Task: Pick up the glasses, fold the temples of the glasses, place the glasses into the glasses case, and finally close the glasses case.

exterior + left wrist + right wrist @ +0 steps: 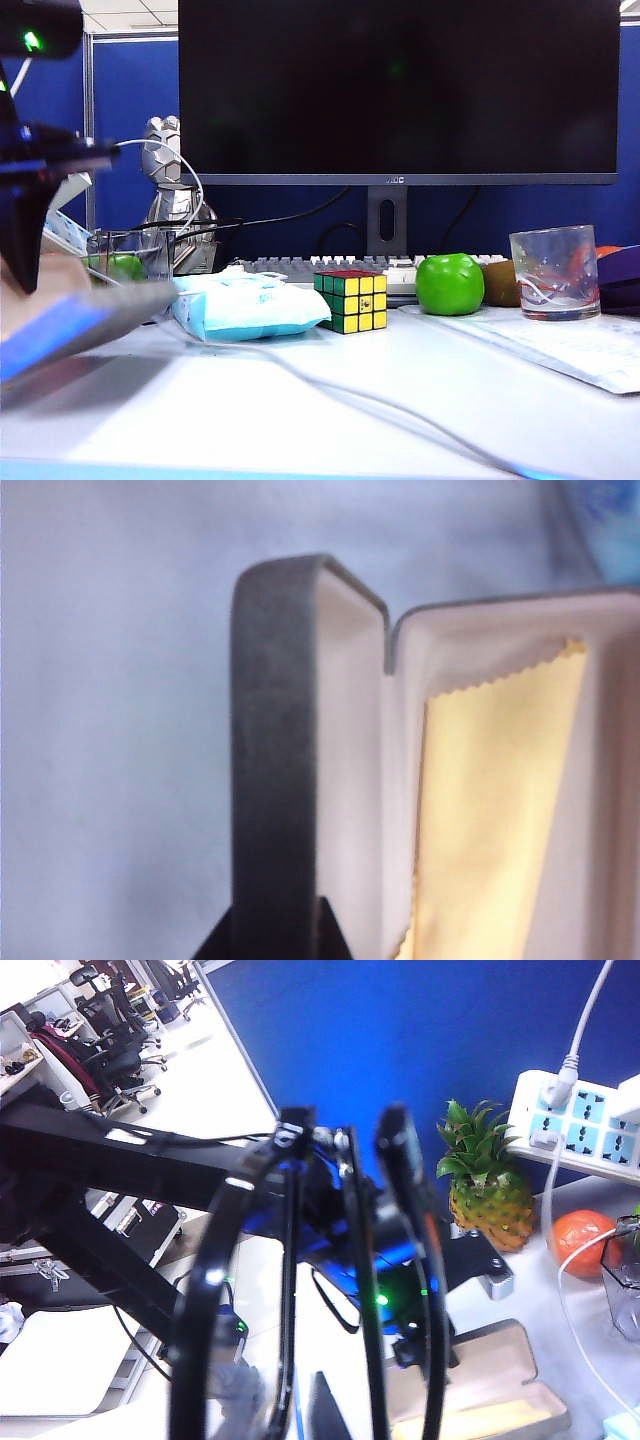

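A: Where's your left gripper?

B: Clamped on the raised lid of the glasses case. The case stands open, the yellow cloth lying in the tray beside that lid.

A: And your right gripper?

B: Up off the table, closed on the glasses, which stand on edge right in front of it, temples folded. The open case lies beyond and below them, near the pineapple.
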`<state>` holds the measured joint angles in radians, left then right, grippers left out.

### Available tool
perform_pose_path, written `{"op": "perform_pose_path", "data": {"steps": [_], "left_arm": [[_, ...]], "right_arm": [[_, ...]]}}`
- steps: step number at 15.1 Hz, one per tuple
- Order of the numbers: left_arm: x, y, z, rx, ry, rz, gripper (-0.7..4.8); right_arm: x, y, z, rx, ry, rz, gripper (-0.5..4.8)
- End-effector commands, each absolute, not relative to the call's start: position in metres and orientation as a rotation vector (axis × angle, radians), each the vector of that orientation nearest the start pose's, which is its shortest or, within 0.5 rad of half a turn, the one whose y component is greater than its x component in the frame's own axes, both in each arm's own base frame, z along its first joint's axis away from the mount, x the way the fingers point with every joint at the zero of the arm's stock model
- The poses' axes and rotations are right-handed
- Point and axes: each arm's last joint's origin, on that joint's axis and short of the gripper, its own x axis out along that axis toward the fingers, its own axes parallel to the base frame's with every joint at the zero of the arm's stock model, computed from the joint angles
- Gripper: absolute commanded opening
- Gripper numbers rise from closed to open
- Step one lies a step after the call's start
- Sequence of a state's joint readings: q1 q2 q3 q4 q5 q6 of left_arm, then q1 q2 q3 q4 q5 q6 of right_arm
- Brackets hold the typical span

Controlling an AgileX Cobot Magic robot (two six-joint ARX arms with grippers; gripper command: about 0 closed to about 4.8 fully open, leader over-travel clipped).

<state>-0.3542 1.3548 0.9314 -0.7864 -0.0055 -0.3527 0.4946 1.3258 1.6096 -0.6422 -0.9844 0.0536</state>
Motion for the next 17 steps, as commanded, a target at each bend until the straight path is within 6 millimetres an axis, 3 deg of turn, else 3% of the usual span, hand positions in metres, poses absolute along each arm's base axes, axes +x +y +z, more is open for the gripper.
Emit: {"op": "perform_pose_path", "data": {"steps": [1, 4, 8, 12, 17], "left_arm": [[0.222, -0.087, 0.235, -0.168, 1.248, -0.220, -0.06], [0.219, -0.102, 0.242, -0.185, 1.181, -0.298, -0.06], [0.215, -0.149, 0.251, -0.224, 1.014, -0.445, -0.06], [0.227, -0.170, 0.241, -0.225, 0.980, -0.468, -0.06], [0.263, -0.212, 0.245, -0.155, 0.945, -0.522, -0.06]], "right_arm": [[0.209, 0.140, 0.460, 0.128, 0.395, 1.456, -0.05], [0.209, 0.138, 0.457, 0.124, 0.433, 1.378, -0.05], [0.199, 0.130, 0.447, 0.094, 0.569, 1.232, -0.05], [0.188, 0.113, 0.444, 0.075, 0.665, 1.060, -0.05], [0.178, 0.103, 0.436, 0.025, 0.778, 0.887, -0.05]]}}
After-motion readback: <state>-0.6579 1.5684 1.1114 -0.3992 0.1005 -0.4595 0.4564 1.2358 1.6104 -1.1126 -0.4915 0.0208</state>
